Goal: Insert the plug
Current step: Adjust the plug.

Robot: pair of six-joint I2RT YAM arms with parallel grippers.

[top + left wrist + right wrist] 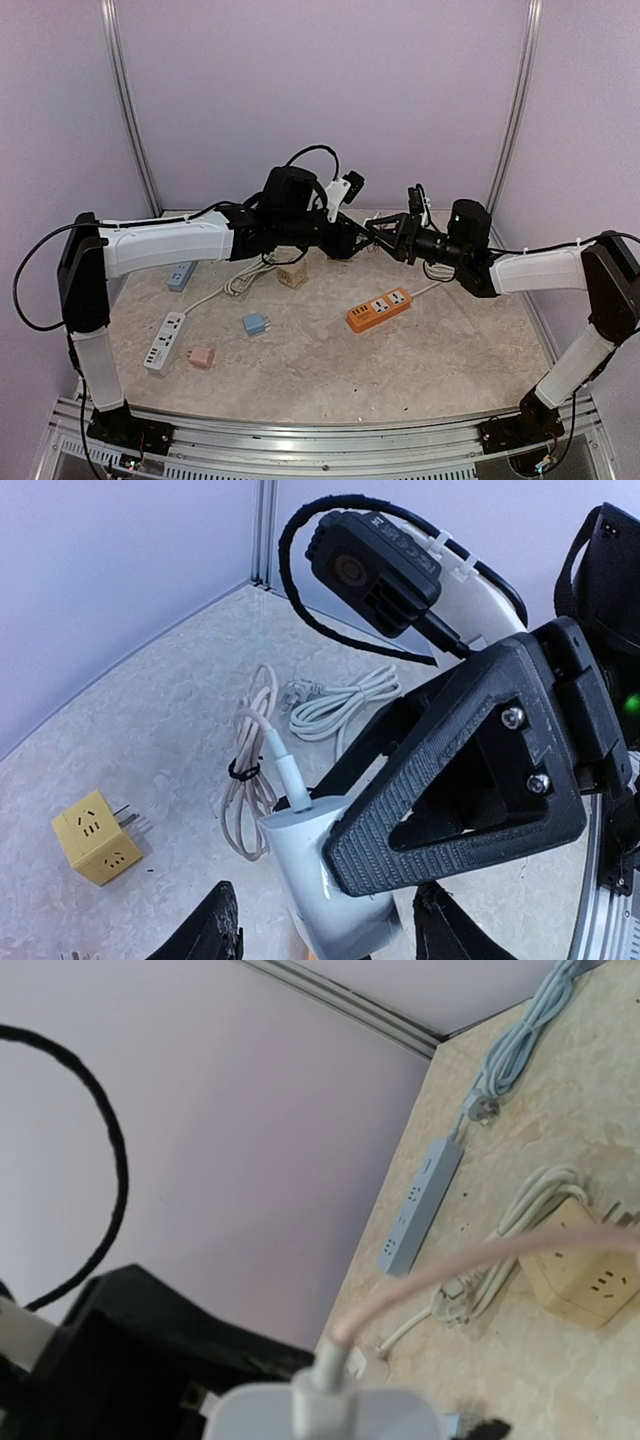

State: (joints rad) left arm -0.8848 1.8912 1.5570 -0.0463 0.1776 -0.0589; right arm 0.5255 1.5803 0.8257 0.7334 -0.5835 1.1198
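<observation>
Marbled beige worktop (330, 370), lilac walls (320, 80); my two arms meet in the air above it. My right fingers (450, 780) are closed on the white plug (310, 870), which is held aloft. My left fingers (215, 930) stand parted either side of it; whether they grip, I cannot tell. The plug's body is rounded and glossy, with a pinkish cable (262, 760) trailing from it.
</observation>
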